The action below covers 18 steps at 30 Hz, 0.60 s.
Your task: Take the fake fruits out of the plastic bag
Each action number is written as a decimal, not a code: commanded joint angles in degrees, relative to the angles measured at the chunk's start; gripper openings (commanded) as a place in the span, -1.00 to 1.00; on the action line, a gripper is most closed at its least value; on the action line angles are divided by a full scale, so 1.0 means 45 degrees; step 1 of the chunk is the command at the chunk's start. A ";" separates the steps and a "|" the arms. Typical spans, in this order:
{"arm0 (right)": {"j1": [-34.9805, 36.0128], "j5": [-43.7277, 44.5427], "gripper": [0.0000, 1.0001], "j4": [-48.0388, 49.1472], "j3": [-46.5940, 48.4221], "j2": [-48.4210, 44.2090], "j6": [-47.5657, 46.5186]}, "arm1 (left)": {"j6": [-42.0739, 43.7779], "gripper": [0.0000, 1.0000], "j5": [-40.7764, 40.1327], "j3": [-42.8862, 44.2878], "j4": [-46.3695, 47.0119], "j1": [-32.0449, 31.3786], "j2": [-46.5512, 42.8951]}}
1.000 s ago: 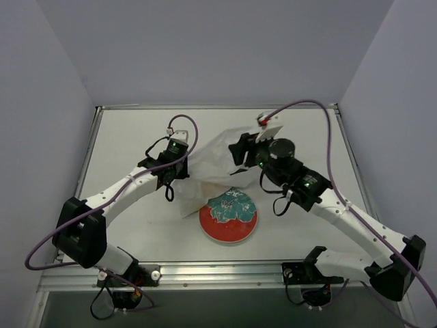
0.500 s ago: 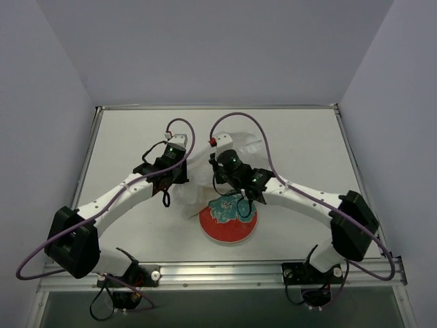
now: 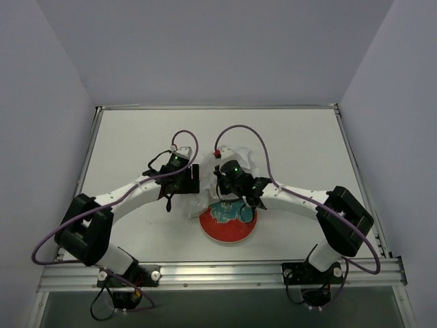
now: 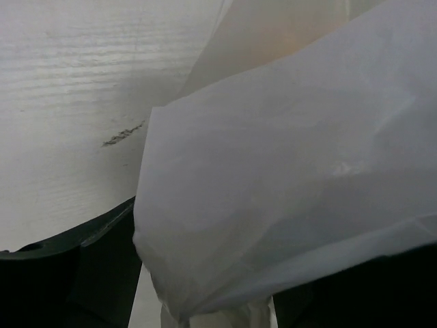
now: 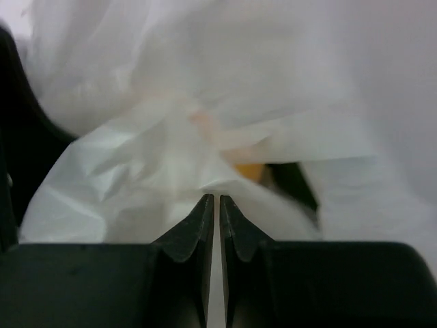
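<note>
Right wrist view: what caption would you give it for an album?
Right gripper pinches a fold of the plastic bag, an orange-yellow fruit peeking out behind it.

The bag (image 4: 273,191) is whitish and translucent, and an orange-yellow fruit (image 5: 249,171) shows through its film. The plate (image 3: 229,236) is red with a teal flower over its upper part. The worktop (image 3: 130,147) is pale grey-white, the fingers (image 5: 194,236) black, the arms (image 3: 126,195) white with black joints.
</note>
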 commanded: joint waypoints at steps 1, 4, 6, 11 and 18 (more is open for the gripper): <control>-0.1200 0.0260 -0.91 0.0689 0.0013 -0.0345 -0.0055 | -0.0694 0.23 0.1200 0.0062 0.1065 -0.0108 0.1050; -0.1612 0.0630 -0.90 0.0709 0.0013 0.0064 -0.0212 | -0.0909 -0.22 0.1357 0.0023 0.1592 -0.0245 0.1968; -0.1944 0.0768 -0.90 0.0826 0.0033 0.0415 -0.0154 | -0.1007 -0.85 0.1164 0.0061 0.2022 -0.0226 0.2554; -0.2979 0.0867 -0.91 0.1587 0.0637 0.1411 0.0198 | -0.0794 -0.95 -0.0378 0.1967 0.2162 -0.0089 0.4308; -0.4581 0.0555 -0.91 0.3072 0.2121 0.2936 -0.0036 | -0.0422 -0.95 -0.0928 0.5841 0.1848 0.1472 0.6150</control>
